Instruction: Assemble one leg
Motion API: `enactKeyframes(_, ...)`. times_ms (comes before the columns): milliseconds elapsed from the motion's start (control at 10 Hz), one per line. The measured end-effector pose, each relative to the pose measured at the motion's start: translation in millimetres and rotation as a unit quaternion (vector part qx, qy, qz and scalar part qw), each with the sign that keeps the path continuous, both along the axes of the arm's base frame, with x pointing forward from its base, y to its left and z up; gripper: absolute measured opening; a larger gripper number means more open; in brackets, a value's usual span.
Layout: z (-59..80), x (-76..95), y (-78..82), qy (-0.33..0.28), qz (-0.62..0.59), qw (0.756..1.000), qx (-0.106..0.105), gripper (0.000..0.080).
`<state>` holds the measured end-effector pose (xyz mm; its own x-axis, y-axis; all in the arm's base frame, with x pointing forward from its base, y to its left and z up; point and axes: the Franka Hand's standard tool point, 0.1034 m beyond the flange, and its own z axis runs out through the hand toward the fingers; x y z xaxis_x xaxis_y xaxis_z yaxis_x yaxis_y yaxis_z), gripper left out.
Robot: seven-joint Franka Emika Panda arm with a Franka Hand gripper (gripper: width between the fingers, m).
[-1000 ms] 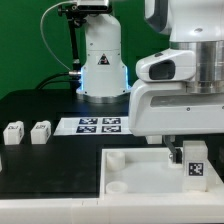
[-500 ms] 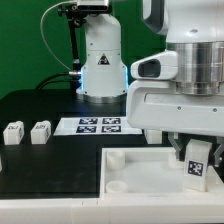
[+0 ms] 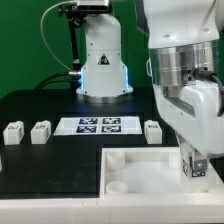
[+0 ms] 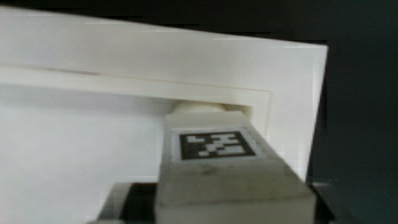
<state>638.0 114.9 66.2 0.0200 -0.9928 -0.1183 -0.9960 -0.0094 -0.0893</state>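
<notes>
Exterior view: 3 spare legs [image 3: 40,131] behind tray [image 3: 140,170].

Free room on the tabletop

The arm and gripper [image 3: 195,165] are crowding the tray's [image 3: 140,178] corner on the exterior view's right; three loose legs [image 3: 12,133], [image 3: 40,132], [image 3: 152,132] and the marker board [image 3: 98,125] are lying mid-tabletop, the robot base [image 3: 100,65] is blocking the far edge, and the bare near corner on the exterior view's left is staying passable.

No readable text; only square marker tags on the leg [image 4: 215,146] and the marker board [image 3: 99,125].
</notes>
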Motion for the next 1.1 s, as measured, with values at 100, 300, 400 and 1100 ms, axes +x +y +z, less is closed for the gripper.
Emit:
enactKeyframes(100,0.0,-0.2,1.3,0.008,-0.044,0.999,0.007,0.0294)
enactKeyframes(300,-0.6,1.4,0.3,-0.009,0.024,1.0,-0.001,0.0369)
enactKeyframes(400,-2.7,3.6,-1.6,-0.047,0.119,0.992,-0.019,0.0505)
enactKeyframes(1100,-0.1,-1.6,12.0,-0.084,0.657,0.743,-0.095,0.0649)
